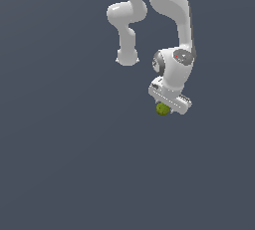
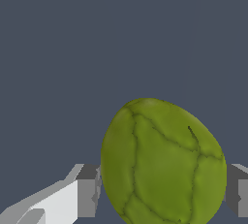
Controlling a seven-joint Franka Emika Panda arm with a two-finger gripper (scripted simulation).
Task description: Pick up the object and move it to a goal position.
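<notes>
Object: one olive yellow-green lump (image 2: 163, 162), mottled with dark crack-like veins, filling the close part of the wrist view.
Long axis: egg-shaped there, its length tilted, the narrower rounded end turned away from the camera.
Fingers: two grey pads, one (image 2: 88, 190) touching the lump on one side and the other at its opposite side.
Gripper: one white gripper (image 1: 166, 108), pressed in on the object and pinching it between both pads.
Place of object: in the exterior view the lump (image 1: 162, 108) sits just under the white hand, right of centre.
Arm: one white jointed arm (image 1: 167, 5) coming down from the far top edge.
Ground: plain dark grey-blue surface (image 1: 64, 164) all around.
</notes>
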